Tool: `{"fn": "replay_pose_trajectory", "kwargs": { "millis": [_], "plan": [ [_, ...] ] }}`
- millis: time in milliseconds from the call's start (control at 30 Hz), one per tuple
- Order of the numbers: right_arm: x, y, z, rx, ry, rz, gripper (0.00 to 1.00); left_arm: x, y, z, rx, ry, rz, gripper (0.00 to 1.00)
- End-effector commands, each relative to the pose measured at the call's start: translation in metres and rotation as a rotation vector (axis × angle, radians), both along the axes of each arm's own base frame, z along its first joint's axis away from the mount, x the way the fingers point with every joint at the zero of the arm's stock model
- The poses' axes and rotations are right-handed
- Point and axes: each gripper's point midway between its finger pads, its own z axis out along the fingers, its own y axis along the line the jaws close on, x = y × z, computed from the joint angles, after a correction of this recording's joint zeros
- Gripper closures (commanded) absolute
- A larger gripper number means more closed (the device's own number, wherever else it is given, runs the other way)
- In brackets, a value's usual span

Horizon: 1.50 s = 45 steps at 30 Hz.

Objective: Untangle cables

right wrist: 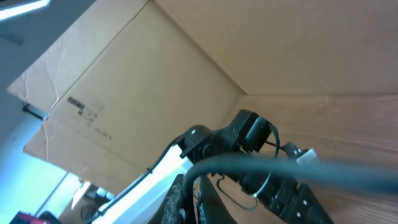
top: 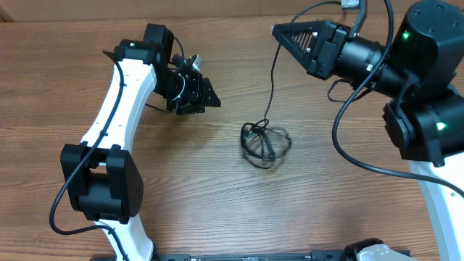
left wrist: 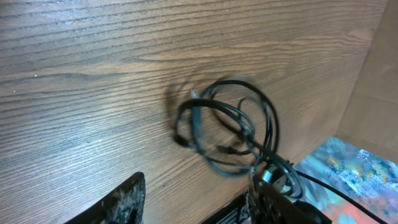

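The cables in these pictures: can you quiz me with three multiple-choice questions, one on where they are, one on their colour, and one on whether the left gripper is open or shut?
1. Where is the coil of cables?
A. In the air, under the right gripper
B. Inside a box
C. Draped over an arm

2. What colour are the cables?
A. White
B. Red
C. Black

3. How is the left gripper?
A. Shut on a plug
B. Open, holding nothing
C. Out of sight

Answers:
1 A: the overhead view shows the coil hanging in the air from the right gripper.
2 C: the strands look black in the overhead and left wrist views.
3 B: the left wrist view shows its fingers wide apart, gripping nothing.
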Motion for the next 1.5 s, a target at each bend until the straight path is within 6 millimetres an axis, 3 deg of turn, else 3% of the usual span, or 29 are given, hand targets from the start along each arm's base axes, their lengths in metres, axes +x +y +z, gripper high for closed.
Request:
{"fn": "replay_pose_trajectory", "kwargs": {
  "millis": [0, 133, 167, 267, 367, 433, 500, 600, 667, 733, 800, 867, 933, 1000, 1067, 1133, 1167, 1200, 1233, 1300, 1367, 1467],
  "plan": [
    [0.013, 0.008, 0.016, 0.084, -0.009, 0.003, 0.96, 0.004, -0.002, 0.003, 0.007, -0.015, -0.002, 0.46],
    [-0.008, 0.008, 0.073, 0.237, -0.141, 0.104, 0.96, 0.003, -0.001, 0.003, 0.010, -0.009, -0.003, 0.45],
    [-0.014, 0.001, 0.098, 0.319, -0.171, 0.111, 0.97, 0.003, -0.001, 0.002, 0.012, -0.010, -0.003, 0.45],
    [-0.030, -0.012, 0.136, 0.444, -0.248, 0.144, 0.96, 0.003, -0.001, 0.002, 0.013, -0.010, -0.003, 0.44],
    [-0.034, -0.013, 0.141, 0.450, -0.272, 0.157, 0.96, 0.003, -0.001, 0.002, 0.013, -0.011, -0.003, 0.42],
    [-0.030, -0.004, 0.122, 0.362, -0.281, 0.170, 0.96, 0.003, -0.001, 0.002, 0.013, -0.011, -0.003, 0.41],
    [-0.008, 0.006, 0.083, 0.241, -0.217, 0.123, 0.96, 0.003, -0.001, 0.002, 0.013, -0.011, -0.003, 0.41],
    [0.048, 0.000, -0.016, 0.130, 0.208, -0.160, 0.96, 0.003, -0.001, 0.002, 0.013, -0.010, -0.003, 0.41],
    [0.055, 0.005, -0.037, 0.135, 0.314, -0.161, 0.96, 0.003, -0.001, 0.002, 0.013, -0.011, -0.003, 0.40],
    [0.042, 0.023, -0.007, 0.226, 0.264, 0.027, 0.96, 0.003, -0.001, 0.002, 0.013, -0.011, -0.003, 0.39],
    [0.027, 0.025, 0.030, 0.308, 0.181, 0.145, 0.96, 0.003, -0.001, 0.002, 0.013, -0.010, -0.003, 0.39],
    [0.006, 0.015, 0.078, 0.403, 0.063, 0.240, 0.96, 0.003, -0.001, 0.002, 0.013, -0.010, -0.003, 0.39],
    [-0.006, 0.001, 0.107, 0.443, -0.035, 0.250, 0.96, 0.003, -0.001, 0.002, 0.014, -0.010, -0.003, 0.39],
    [-0.005, -0.009, 0.112, 0.426, -0.083, 0.212, 0.96, 0.003, -0.001, 0.002, 0.015, -0.010, -0.003, 0.39],
    [0.007, -0.013, 0.091, 0.350, -0.070, 0.150, 0.96, 0.003, -0.001, 0.002, 0.016, -0.010, -0.003, 0.39],
    [0.036, -0.017, 0.039, 0.238, 0.064, 0.009, 0.96, 0.003, -0.001, 0.002, 0.016, -0.011, -0.002, 0.39],
    [0.052, -0.023, -0.001, 0.172, 0.195, -0.107, 0.96, 0.003, -0.001, 0.002, 0.016, -0.011, -0.003, 0.39],
    [0.059, -0.027, -0.026, 0.130, 0.282, -0.172, 0.96, 0.003, -0.001, 0.002, 0.016, -0.011, -0.003, 0.39],
    [0.066, -0.033, -0.070, 0.055, 0.430, -0.265, 0.96, 0.003, -0.001, 0.002, 0.016, -0.011, -0.003, 0.39],
    [0.066, -0.027, -0.107, 0.003, 0.563, -0.263, 0.96, 0.003, -0.001, 0.002, 0.016, -0.011, -0.003, 0.38],
    [0.061, -0.008, -0.108, 0.021, 0.578, -0.139, 0.96, 0.004, -0.001, 0.002, 0.016, -0.013, -0.003, 0.37],
    [0.049, 0.016, -0.075, 0.092, 0.472, 0.082, 0.96, 0.004, -0.001, 0.002, 0.016, -0.013, -0.003, 0.37]
  ]
}}
